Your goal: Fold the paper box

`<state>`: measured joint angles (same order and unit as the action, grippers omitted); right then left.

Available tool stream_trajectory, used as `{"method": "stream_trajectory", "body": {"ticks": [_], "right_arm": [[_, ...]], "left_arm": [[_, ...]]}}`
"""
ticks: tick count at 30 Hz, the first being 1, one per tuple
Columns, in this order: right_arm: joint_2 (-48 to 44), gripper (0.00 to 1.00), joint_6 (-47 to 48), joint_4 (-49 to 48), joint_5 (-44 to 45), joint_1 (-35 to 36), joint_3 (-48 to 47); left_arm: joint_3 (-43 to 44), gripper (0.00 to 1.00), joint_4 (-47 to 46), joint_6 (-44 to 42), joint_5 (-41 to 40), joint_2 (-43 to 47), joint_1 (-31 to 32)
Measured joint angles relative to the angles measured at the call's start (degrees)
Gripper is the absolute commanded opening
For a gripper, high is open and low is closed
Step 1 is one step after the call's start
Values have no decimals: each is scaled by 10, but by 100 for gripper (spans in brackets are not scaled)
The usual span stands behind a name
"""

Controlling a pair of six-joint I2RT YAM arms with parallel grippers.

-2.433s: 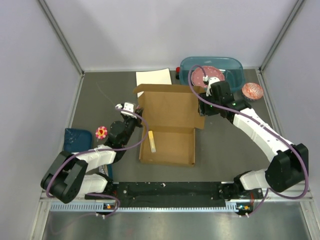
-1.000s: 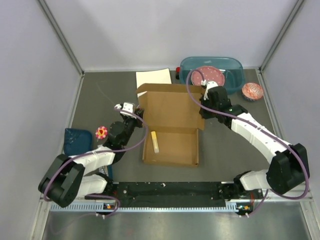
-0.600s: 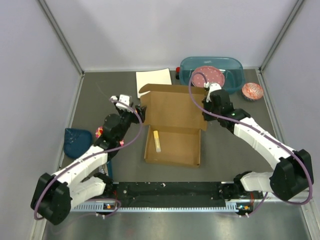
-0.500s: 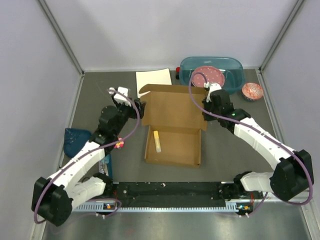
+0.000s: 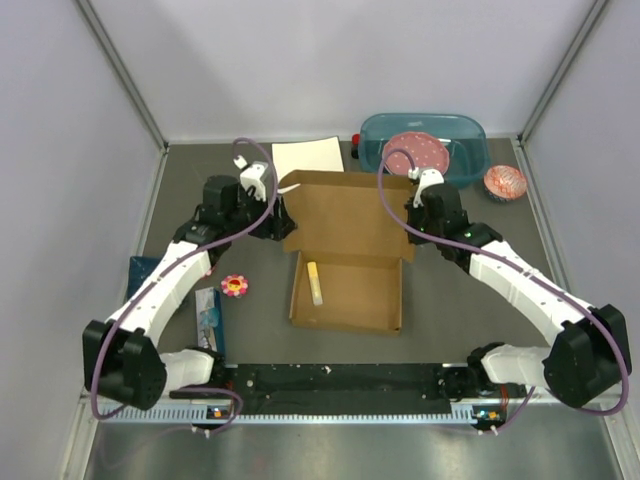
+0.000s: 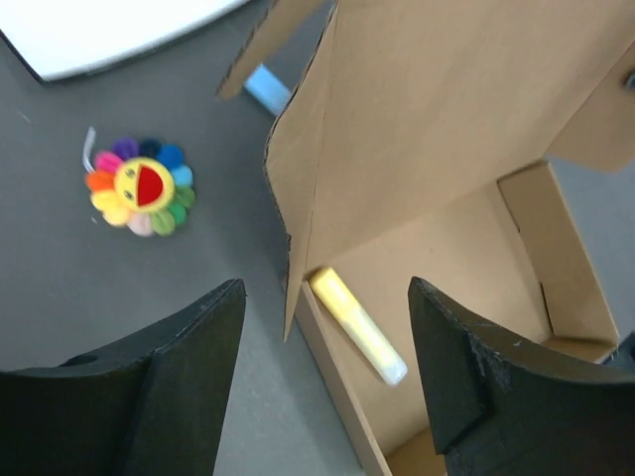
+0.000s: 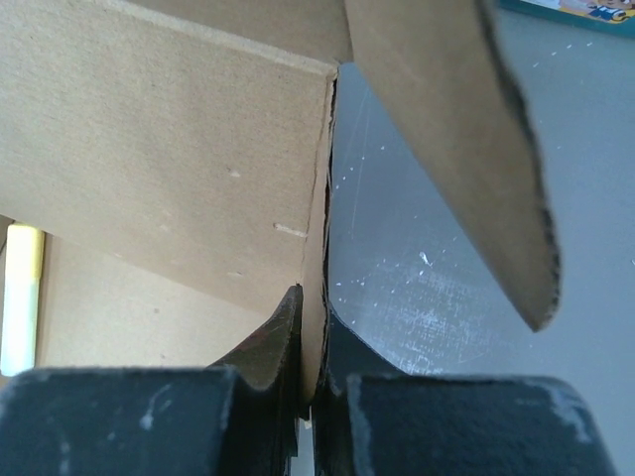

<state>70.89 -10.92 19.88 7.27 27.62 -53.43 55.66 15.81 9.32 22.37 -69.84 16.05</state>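
Note:
The paper box is brown cardboard in the middle of the table, its tray flat and its lid tilted up at the back. A yellow stick lies inside the tray. My left gripper is open at the lid's left side flap. In the left wrist view the left gripper straddles that flap's lower edge without touching it, with the yellow stick below. My right gripper is shut on the lid's right edge. In the right wrist view the right gripper pinches the cardboard sheet.
A white sheet lies behind the box. A teal tub holding a pink plate stands at the back right, a red cupcake liner beside it. A rainbow flower toy and a packet lie left of the box.
My left gripper has opened and turned in place at the lid's left flap. The flower toy stayed in place. The right gripper has shut on the lid's right edge.

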Motion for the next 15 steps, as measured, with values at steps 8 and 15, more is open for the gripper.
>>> {"method": "stream_trajectory", "body": {"ticks": [8, 15], "right_arm": [[0, 0, 4, -5, 4, 4, 2], [0, 0, 5, -6, 7, 6, 2]], "left_arm": [[11, 62, 49, 0, 23, -54, 0], [63, 55, 53, -1, 23, -87, 0]]}}
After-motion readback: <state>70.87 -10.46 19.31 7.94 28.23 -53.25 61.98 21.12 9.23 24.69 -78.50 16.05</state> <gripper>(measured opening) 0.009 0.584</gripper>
